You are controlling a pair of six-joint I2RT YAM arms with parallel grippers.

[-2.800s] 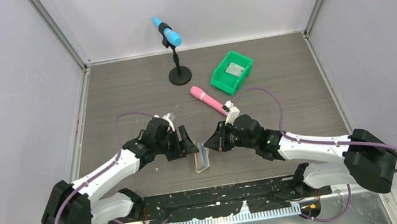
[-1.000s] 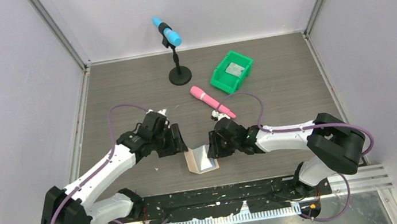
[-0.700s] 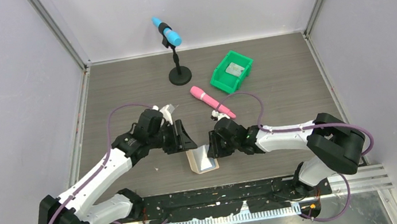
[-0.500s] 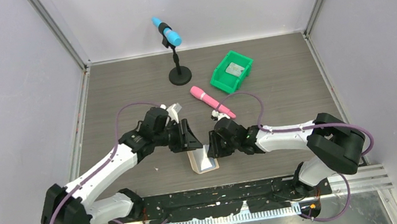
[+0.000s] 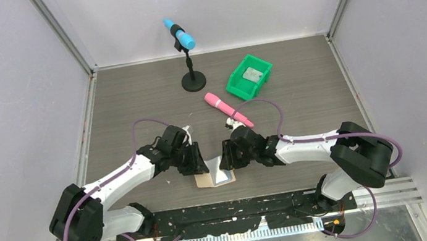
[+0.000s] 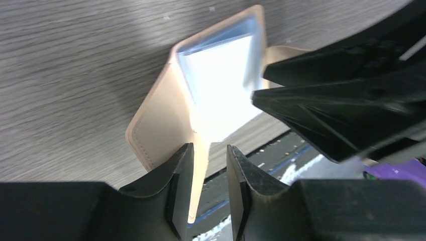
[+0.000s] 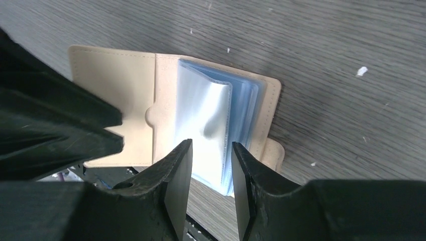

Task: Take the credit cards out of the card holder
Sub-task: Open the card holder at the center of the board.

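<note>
The tan card holder [image 5: 205, 181] lies open near the table's front edge, between both grippers. Its clear plastic sleeves [image 7: 206, 110] fan up from the spine, with bluish edges [image 7: 247, 103] showing inside them. I cannot make out a credit card in the sleeves. My left gripper [image 6: 209, 150] straddles the raised tan cover [image 6: 161, 120]. The flap rests against one finger and a gap stays on the other side. My right gripper [image 7: 211, 145] stands open over the sleeves. A pale grey card [image 5: 250, 74] lies in the green bin [image 5: 237, 86].
A pink handheld microphone [image 5: 225, 108] lies just behind the right gripper [image 5: 225, 159]. A blue microphone [image 5: 180, 36] stands on a black stand [image 5: 193, 82] at the back. The black mounting rail [image 5: 241, 207] runs right below the holder. The left gripper [image 5: 198, 163] faces the right one closely.
My left gripper is still at the holder's tan cover, and its jaws narrowed. The cover now lies lower. The right arm came down, and its jaws opened partway.
</note>
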